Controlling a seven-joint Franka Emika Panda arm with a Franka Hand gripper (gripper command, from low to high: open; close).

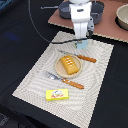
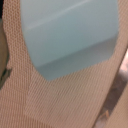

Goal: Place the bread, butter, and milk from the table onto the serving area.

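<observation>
The milk [image 1: 81,44], a pale-blue carton, is by my open gripper [image 1: 81,40] at the far edge of the cream striped serving area [image 1: 35,80]. In the wrist view the milk [image 2: 70,35] fills the frame above the woven mat [image 2: 75,100]. The bread [image 1: 70,64], a golden ridged loaf, lies on the round tan plate [image 1: 59,68] in the mat's middle. The butter [image 1: 57,94], a flat yellow packet with a red-and-white label, lies on the mat's near part. My gripper's jaws are open.
An orange-handled knife [image 1: 85,58] lies past the plate and an orange-handled fork [image 1: 67,81] lies in front of it. A pinkish-brown board [image 1: 110,27] with grey pots [image 1: 65,9] stands behind the mat. A cream bowl [image 1: 122,16] is at the exterior view's right. The black table [image 1: 15,35] surrounds the mat.
</observation>
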